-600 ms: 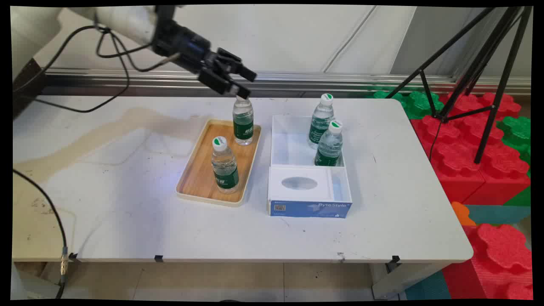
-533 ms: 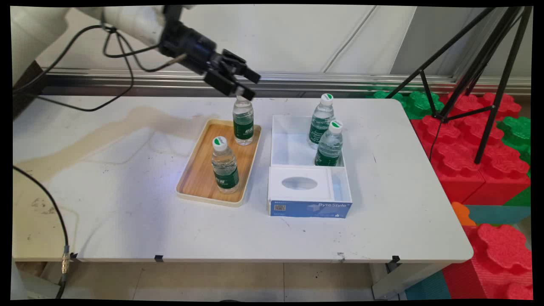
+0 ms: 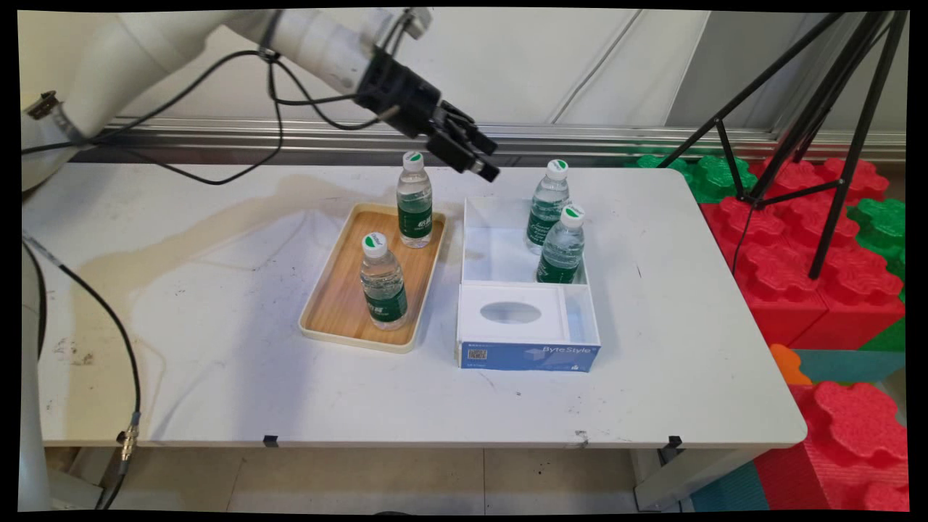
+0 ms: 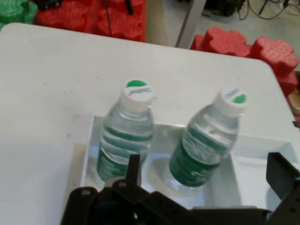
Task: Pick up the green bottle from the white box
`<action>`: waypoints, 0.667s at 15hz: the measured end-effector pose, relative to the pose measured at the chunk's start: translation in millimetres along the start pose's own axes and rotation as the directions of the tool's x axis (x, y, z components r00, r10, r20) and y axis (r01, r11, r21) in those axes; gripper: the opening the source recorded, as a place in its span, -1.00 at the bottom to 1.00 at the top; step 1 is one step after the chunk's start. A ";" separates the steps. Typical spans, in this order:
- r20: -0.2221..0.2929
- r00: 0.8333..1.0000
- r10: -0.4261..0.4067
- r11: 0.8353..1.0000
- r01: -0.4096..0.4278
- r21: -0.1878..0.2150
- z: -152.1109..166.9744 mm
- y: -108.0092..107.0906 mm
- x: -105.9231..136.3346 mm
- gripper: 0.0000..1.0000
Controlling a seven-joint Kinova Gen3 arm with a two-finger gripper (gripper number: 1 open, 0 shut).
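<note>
A: Where was the gripper (image 3: 493, 162) at this moment, and was it carrying something?

B: It carried nothing. Its two fingers were spread wide apart, with only air between them. It hung above the far left corner of the white box (image 3: 580, 319), between the far tray bottle (image 3: 415, 199) and the far box bottle (image 3: 547, 206), touching neither.

A: What did the hand view look at?

B: It looked at the two water bottles in the box. The far box bottle and the near box bottle (image 3: 562, 246) stood upright, close beside each other, in the far compartment. Both were clear, with a green label and a white cap with a green mark.

A: And the near part of the box?

B: It had a white insert with an oval opening, and the front wall was blue.

A: What was on the left?

B: A wooden tray (image 3: 341, 319) lay just beside the box on the white table (image 3: 217, 377). The far tray bottle and the near tray bottle (image 3: 383, 283) stood upright in it, apart from each other.
</note>
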 end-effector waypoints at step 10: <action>0.037 0.999 -0.029 0.999 0.028 0.022 63.3 -29.8 -11.3 1.00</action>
